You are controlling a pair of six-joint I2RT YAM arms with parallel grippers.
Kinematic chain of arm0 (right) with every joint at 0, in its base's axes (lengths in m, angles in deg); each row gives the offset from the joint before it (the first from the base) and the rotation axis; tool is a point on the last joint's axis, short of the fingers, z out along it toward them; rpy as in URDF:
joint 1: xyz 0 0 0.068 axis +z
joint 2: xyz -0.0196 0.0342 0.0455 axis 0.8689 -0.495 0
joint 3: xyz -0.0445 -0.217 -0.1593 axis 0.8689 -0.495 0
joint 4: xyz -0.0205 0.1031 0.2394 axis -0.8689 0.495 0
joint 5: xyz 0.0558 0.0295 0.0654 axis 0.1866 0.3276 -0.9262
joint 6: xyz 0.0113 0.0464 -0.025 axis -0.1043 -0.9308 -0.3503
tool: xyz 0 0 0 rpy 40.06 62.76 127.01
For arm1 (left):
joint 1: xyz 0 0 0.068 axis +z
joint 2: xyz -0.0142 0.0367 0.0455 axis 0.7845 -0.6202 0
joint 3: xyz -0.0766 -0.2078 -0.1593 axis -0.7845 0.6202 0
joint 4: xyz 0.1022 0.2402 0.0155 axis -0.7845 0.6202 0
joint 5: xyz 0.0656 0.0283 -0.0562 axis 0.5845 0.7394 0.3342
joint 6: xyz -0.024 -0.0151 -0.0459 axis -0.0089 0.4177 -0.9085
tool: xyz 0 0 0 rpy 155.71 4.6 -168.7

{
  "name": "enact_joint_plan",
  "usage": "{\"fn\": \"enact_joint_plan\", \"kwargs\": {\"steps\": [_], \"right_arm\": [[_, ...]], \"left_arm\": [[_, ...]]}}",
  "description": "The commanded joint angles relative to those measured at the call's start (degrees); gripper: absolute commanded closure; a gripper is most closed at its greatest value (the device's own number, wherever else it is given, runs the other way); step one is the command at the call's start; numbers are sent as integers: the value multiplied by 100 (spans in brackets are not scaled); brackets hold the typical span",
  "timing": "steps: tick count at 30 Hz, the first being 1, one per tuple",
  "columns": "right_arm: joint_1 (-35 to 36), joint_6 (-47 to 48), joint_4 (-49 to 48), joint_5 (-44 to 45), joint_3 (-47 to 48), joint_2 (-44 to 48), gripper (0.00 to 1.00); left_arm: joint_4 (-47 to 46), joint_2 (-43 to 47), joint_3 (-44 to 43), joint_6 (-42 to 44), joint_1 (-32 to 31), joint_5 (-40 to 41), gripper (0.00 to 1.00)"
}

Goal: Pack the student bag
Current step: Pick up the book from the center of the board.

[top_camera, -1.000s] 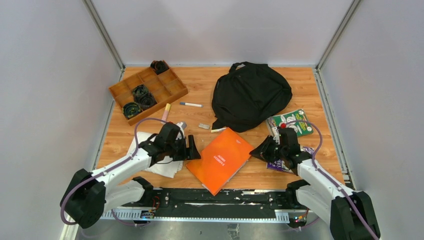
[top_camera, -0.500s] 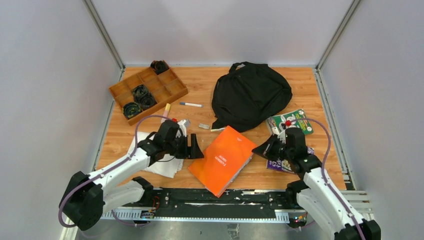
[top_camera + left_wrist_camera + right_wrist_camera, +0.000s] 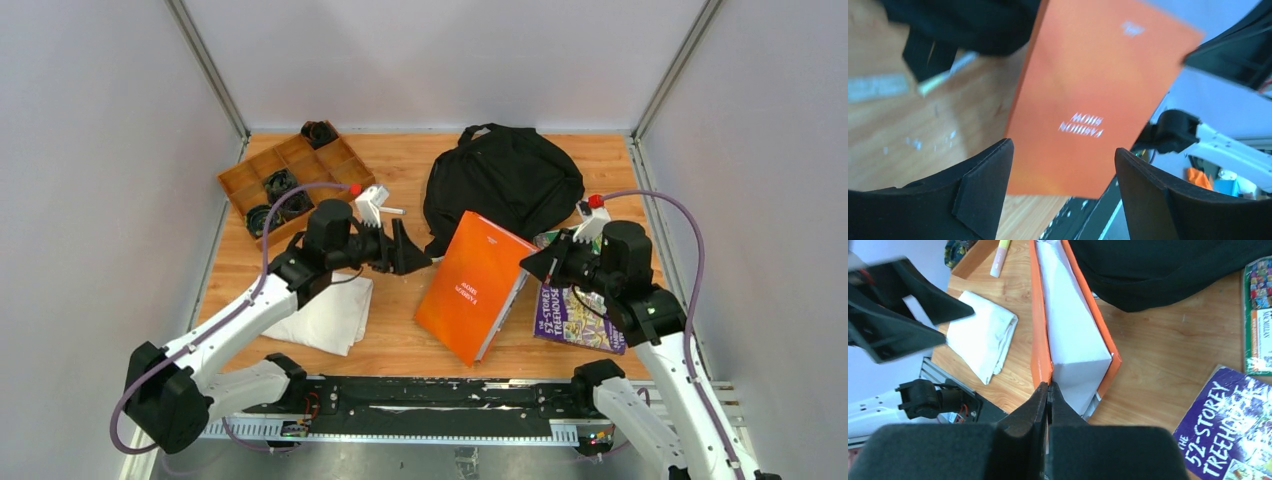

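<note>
Your right fingers are pinched fully shut on the edge of one cover of the orange book. The book hangs tilted on the near side of the student bag, with its page block sagging away from the held cover. Your left fingers stand wide open and hold nothing, pointed at the book's face from the bag's near-left side.

The bag lies slumped on the desk at the far end, its top loop handle pointing away from you. In the overhead view the lifted book's top corner overlaps the bag's near edge.

Treat the bag as soft and limp: it will likely fold and slide rather than hold a mouth open. One arm probably has to lift fabric beside the zipper, or the loop handle, while the other feeds the book in. You cannot tell from these views whether the zipper is open. The book looks stiff but heavy for a one-cover pinch, so it could swing or slip.

A purple Treehouse book lies off the bag's near-right corner.
</note>
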Motion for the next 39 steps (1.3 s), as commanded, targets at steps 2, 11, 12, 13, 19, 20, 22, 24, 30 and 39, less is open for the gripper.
{"fn": "enact_joint_plan", "kwargs": {"steps": [2, 11, 12, 13, 19, 20, 22, 24, 30, 39], "right_arm": [[-59, 906, -148, -447, 309, -218, 100], [-58, 1672, -143, -1239, 730, -384, 100], [-59, 1700, -145, -1322, 761, -390, 100], [-56, 1711, -154, -1417, 788, -404, 100], [-54, 1949, -189, -2175, 957, -524, 100], [-54, 1993, -170, -2290, 1004, -551, 100], [-51, 2094, -121, -2523, 1070, -645, 100], [-50, 2193, -56, -2635, 1131, -730, 100], [-50, 2407, 27, -2872, 1294, -933, 100], [-42, 2537, 57, -3491, 1365, -1120, 100]], "left_arm": [[-91, -334, -1158, 548, -30, -93, 20], [999, -1221, -3218, 2935, -22, -1167, 17], [1003, -1297, -3376, 3119, -29, -1148, 17], [994, -1343, -3484, 3347, -28, -1148, 17], [1515, -1686, -4221, 4818, -30, -1755, 9], [1880, -1815, -4450, 5085, -34, -1838, 9], [2546, -2057, -4886, 5550, -41, -2045, 8], [2986, -2265, -5184, 5870, -50, -2268, 8], [3284, -2638, -5393, 6242, -312, -2383, 1], [4093, -3421, -6025, 6148, -399, -2523, 0]]}}
